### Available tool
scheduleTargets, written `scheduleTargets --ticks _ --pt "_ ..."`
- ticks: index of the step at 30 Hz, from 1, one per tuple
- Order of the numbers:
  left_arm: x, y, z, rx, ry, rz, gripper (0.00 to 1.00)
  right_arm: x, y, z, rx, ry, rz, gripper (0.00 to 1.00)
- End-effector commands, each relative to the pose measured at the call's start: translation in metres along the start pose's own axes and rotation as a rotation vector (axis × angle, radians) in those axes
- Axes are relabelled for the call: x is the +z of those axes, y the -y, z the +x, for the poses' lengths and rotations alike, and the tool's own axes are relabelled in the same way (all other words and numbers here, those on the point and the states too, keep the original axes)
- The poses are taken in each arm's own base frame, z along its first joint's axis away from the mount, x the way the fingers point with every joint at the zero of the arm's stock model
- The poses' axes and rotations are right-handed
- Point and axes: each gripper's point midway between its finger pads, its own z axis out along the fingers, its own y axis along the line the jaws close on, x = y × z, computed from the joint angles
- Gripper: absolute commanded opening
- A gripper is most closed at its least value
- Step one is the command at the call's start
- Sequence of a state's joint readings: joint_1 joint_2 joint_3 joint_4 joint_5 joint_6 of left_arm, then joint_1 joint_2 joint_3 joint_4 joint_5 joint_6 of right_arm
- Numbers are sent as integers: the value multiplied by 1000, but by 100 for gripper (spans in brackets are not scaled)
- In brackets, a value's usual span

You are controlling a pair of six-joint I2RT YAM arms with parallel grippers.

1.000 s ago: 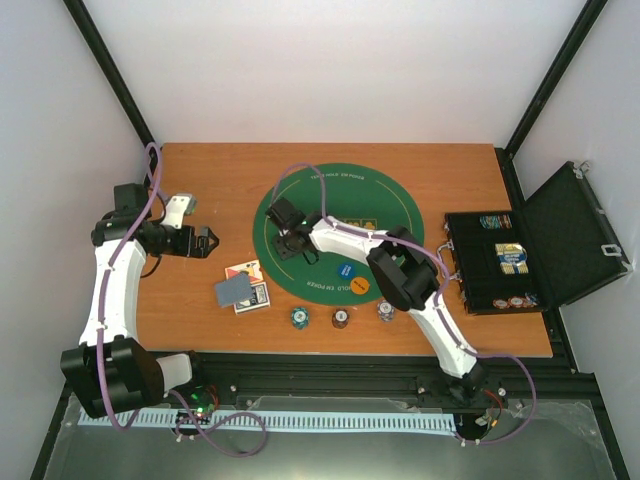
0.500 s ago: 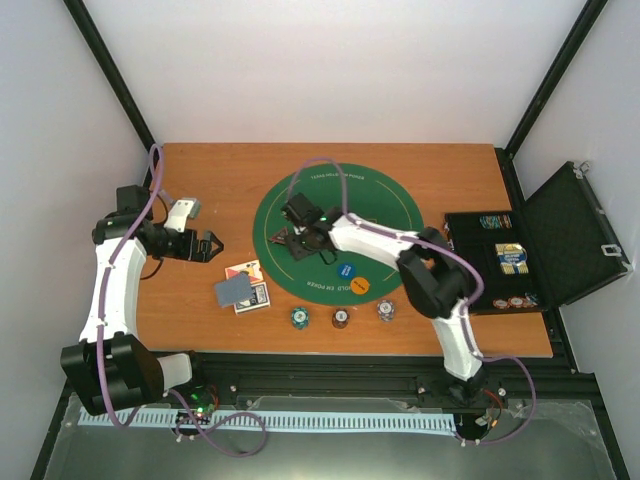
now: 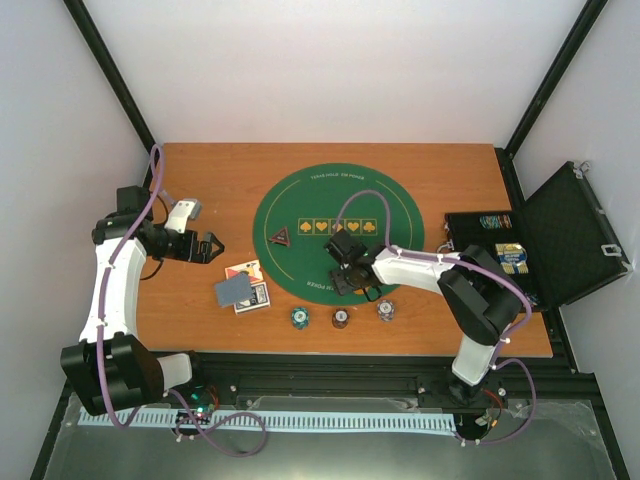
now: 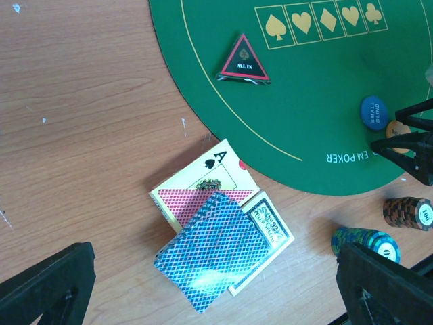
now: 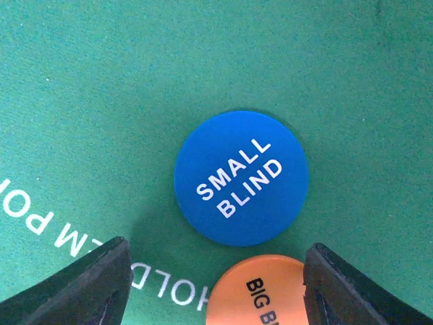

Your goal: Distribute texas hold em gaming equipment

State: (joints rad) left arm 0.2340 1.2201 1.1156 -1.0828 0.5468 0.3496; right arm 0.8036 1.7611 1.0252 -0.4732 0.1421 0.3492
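The black-red triangular marker (image 3: pixel 279 238) (image 4: pixel 243 59) lies flat on the left of the green mat (image 3: pixel 300 200). My right gripper (image 3: pixel 353 281) (image 5: pixel 216 291) hangs open low over the mat's near edge. The blue "small blind" disc (image 5: pixel 241 177) lies just ahead of it, and the orange "big blind" disc (image 5: pixel 260 291) lies between its fingertips, untouched. A grey-blue-backed deck of cards (image 3: pixel 232 290) (image 4: pixel 216 250) rests on two card boxes on the wood. My left gripper (image 3: pixel 206 247) (image 4: pixel 216 291) is open above bare wood, behind and left of the deck. Teal (image 3: pixel 298 318), brown (image 3: pixel 341 319) and grey-white (image 3: pixel 386 311) chip stacks stand near the front edge.
An open black hard case (image 3: pixel 500 262) with more chips and a card pack sits at the right edge of the table (image 3: pixel 200 180). The right arm stretches across the mat's near right side. Black frame posts stand at both back corners.
The right gripper let go of the triangular marker on the mat's left side, opened, and moved right and nearer to above the two discs. The left arm has hardly moved.
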Motion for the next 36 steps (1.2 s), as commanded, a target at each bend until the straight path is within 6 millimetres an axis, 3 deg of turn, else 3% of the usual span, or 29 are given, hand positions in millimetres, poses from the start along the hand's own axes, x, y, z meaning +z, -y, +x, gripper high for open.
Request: scheduleTargets --ticks 1,21,27,36 --pt "-12 5 -9 20 32 1 100 -5 -2 -18 41 75 -14 69" --pt "-14 2 -12 19 42 -18 100 14 17 -21 52 55 21 44" --pt "-13 3 -10 20 36 -15 100 28 33 -46 74 77 41 33" --pt "-11 8 -4 32 16 14 100 57 57 -119 99 107 64 30"
